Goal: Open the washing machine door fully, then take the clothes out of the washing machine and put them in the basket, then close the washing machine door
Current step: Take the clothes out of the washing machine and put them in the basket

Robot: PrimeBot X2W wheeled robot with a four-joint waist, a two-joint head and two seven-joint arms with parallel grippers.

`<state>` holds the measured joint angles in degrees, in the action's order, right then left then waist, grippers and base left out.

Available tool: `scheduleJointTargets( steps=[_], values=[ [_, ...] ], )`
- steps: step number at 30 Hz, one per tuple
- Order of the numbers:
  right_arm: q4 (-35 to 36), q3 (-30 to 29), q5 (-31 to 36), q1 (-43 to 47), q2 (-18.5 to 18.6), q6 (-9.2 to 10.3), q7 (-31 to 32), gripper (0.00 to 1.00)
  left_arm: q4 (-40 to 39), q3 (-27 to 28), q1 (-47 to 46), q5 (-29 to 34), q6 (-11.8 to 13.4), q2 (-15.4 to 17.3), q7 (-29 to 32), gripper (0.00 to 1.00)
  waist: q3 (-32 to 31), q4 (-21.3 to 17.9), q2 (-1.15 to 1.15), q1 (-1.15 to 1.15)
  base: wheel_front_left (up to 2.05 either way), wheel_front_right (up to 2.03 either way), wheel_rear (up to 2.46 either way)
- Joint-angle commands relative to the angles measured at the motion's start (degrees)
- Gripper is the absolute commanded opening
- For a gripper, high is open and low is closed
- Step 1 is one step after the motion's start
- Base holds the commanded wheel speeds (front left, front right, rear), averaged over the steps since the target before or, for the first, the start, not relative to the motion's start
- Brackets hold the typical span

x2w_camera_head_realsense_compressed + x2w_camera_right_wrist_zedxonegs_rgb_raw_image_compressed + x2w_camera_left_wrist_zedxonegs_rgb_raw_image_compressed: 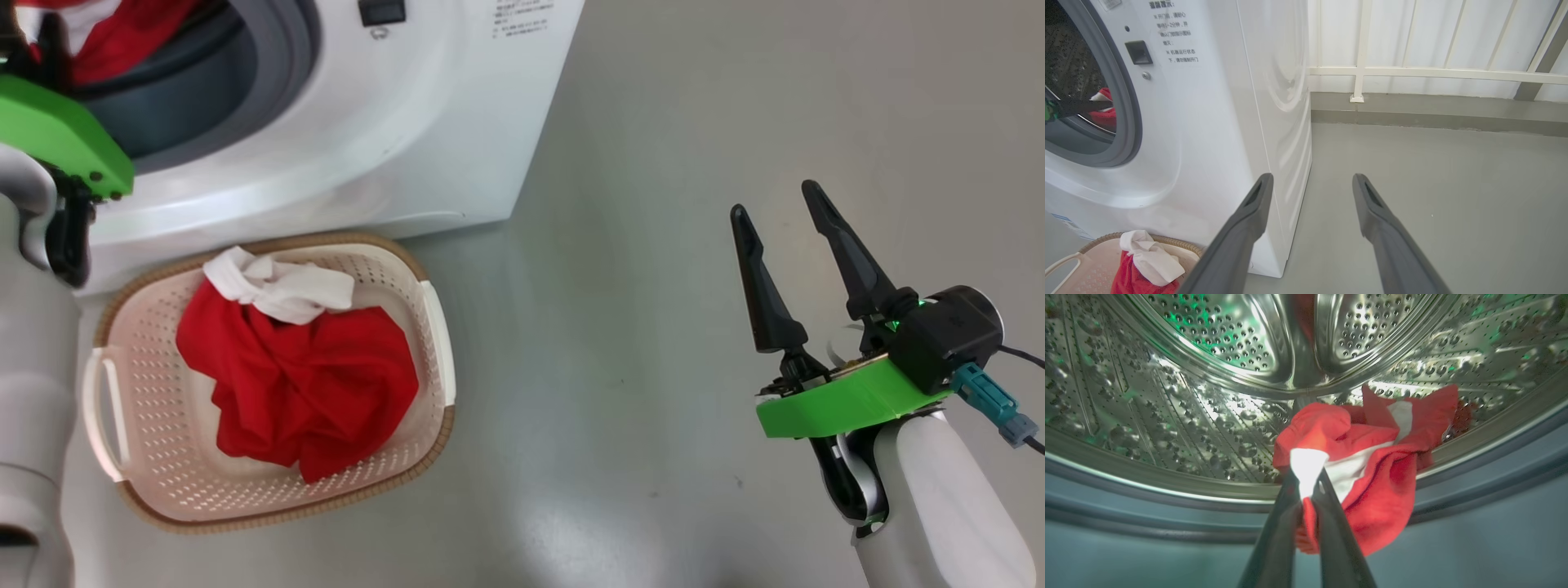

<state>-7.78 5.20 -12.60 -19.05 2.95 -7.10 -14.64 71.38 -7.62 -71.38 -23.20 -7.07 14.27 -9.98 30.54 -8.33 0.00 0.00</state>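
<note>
One bright red, white-trimmed garment (pixel 298 384) lies in the cream perforated plastic basket (pixel 139 408); left jaws are clamped on a second red-and-white garment (pixel 1372 457) at the front lip of the perforated steel drum (pixel 1167 416), seemingly the last. Right jaws gape empty; door closing remains

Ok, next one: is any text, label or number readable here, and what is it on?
"温馨提示:" is the heading of the printed notice on the washing machine front.
"机器运行状态下,请勿强制开门" is what its last lines appear to say; the middle lines are too blurred to read.
Blue label at the machine's lower corner: too small to read.
None visible on the basket or the clothes.
</note>
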Motion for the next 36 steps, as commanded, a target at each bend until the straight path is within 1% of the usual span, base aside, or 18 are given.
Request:
scheduleJointTargets(
  steps=[1,4,8,10,11,16,20,25,32,36],
  values=[
    [1.0,1.1,-0.4,0.6,-0.1,-0.39,-0.4,1.00,-1.7,0.7,1.6,-0.7,-0.1,2.8,-1.8,0.00,-1.3,0.7,0.00,0.00,0.00,0.00,0.00],
    [0.7,1.1,-0.4,0.9,-0.1,-0.39,-0.4,1.00,-3.3,1.5,3.7,-2.2,-0.3,2.4,-3.8,0.00,-2.8,1.4,0.00,0.00,0.00,0.00,0.00],
    [0.2,1.2,-0.6,1.6,-0.1,-0.39,-0.4,1.00,-8.9,2.7,9.1,-4.4,-0.4,2.2,-4.9,0.00,-5.6,2.2,0.00,0.00,0.00,0.00,0.00],
    [0.1,1.0,-0.6,1.9,-0.1,-0.39,-0.4,1.00,-13.7,3.7,12.0,-4.9,-0.4,2.4,-5.0,0.00,-6.6,2.5,0.00,0.00,0.00,0.00,0.00],
    [0.1,1.0,-0.6,1.9,-0.1,-0.39,-0.4,1.00,-13.7,3.7,12.0,-4.9,-0.4,2.4,-5.0,0.00,-6.6,2.5,0.00,0.00,0.00,0.00,0.00],
    [-0.3,0.9,-0.7,2.9,-0.1,-0.39,-0.4,1.00,-26.2,7.7,21.1,-5.3,-0.4,2.3,-5.0,0.00,-9.5,2.9,0.00,0.00,0.00,0.00,0.00],
    [-0.7,0.6,-0.8,4.1,-0.1,-0.39,-0.4,1.00,-35.1,10.8,28.3,-4.8,-0.4,0.8,-5.0,0.00,-11.8,3.2,0.00,0.00,0.00,0.00,0.00],
    [-1.0,0.3,-0.8,5.4,-0.1,-0.39,-0.4,1.00,-46.1,13.7,36.0,-3.1,-0.1,-2.1,-5.0,0.00,-14.4,4.0,0.00,0.00,0.00,0.00,0.00],
    [-1.5,0.5,-1.0,6.5,-0.1,-0.39,-0.4,1.00,-59.6,15.2,45.3,0.0,0.0,-5.6,-5.0,0.00,-17.5,4.7,0.00,0.00,0.00,0.00,0.00],
    [-1.5,0.6,-1.2,7.1,-0.1,-0.39,-0.4,1.00,-66.5,15.9,49.8,1.0,0.4,-6.9,-5.0,0.00,-18.6,4.9,0.00,0.00,0.00,0.00,0.00]
  ],
)
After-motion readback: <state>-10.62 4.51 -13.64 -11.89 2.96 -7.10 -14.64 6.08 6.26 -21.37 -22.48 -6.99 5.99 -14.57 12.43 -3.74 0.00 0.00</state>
